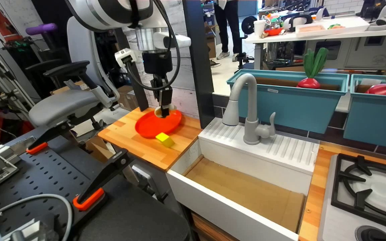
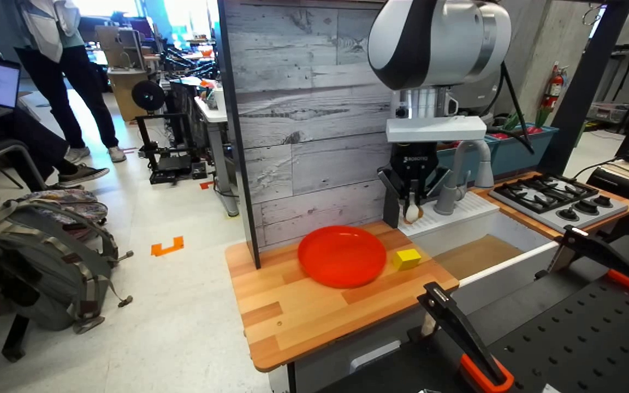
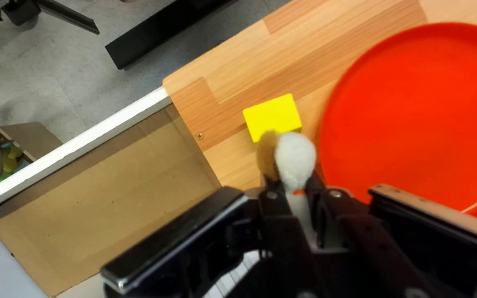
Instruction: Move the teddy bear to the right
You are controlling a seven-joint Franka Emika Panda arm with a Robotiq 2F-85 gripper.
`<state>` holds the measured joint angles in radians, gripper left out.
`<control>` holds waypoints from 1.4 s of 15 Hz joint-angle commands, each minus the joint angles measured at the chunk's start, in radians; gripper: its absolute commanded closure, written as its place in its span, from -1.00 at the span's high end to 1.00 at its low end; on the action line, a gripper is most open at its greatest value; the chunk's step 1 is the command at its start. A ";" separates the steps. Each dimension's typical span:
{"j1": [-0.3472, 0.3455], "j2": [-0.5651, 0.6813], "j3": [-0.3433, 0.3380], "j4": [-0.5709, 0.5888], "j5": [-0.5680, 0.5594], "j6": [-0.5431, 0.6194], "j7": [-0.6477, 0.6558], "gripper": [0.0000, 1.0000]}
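The teddy bear point(image 3: 296, 159) is a small soft toy, white and tan, pinched between the fingertips of my gripper point(image 3: 292, 184) in the wrist view. Part of the toy is hidden between the fingers. In both exterior views my gripper point(image 1: 165, 108) point(image 2: 413, 199) points down and holds the teddy bear point(image 1: 158, 112) point(image 2: 413, 214) in the air above the wooden counter. In the wrist view the toy lies in front of the gap between a yellow block point(image 3: 273, 116) and a red plate point(image 3: 416, 116).
The red plate point(image 2: 342, 256) and yellow block point(image 2: 406, 259) rest on the wooden counter point(image 2: 292, 322). Beside it are a white sink point(image 1: 226, 207) with a grey faucet point(image 1: 251, 100), and a stove point(image 1: 374, 190). A wood-patterned wall panel point(image 2: 314, 136) stands behind the counter.
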<state>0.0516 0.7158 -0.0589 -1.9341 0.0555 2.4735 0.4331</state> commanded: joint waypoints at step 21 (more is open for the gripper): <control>0.002 0.249 -0.005 0.188 0.165 0.149 0.069 0.27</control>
<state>0.0352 0.9732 -0.0601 -1.7265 0.1899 2.5724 0.5031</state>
